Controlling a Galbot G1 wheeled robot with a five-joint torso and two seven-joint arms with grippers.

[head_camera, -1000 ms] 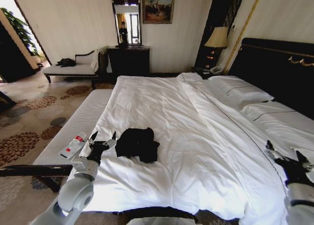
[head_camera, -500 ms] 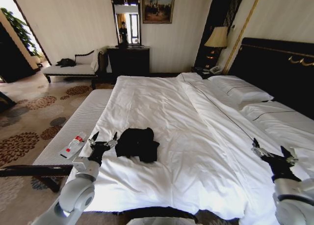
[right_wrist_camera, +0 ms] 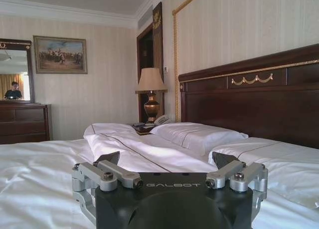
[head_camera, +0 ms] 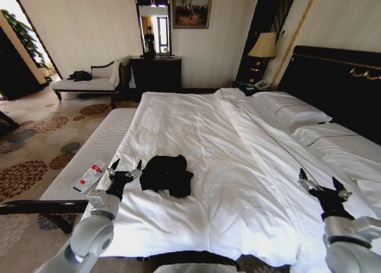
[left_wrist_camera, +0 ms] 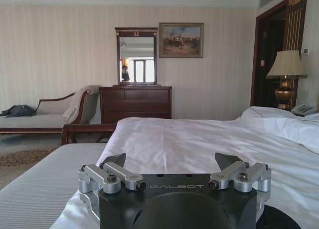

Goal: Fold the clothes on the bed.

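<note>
Both jaws open: left gripper (head_camera: 125, 168) just beside crumpled black T-shirt (head_camera: 168, 174), right gripper (head_camera: 321, 187) well apart over bed (head_camera: 238, 166). Pre-grasp; next needs spreading shirt flat.

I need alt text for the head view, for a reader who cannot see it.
A crumpled black T-shirt lies near the foot of a large white bed, with the open left tool just beside it. The open right tool hovers over the bed's near right side, near the pillows.

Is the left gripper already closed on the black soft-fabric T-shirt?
No. The left gripper is open beside the black T-shirt, which lies crumpled on the white-sheeted bed.
</note>
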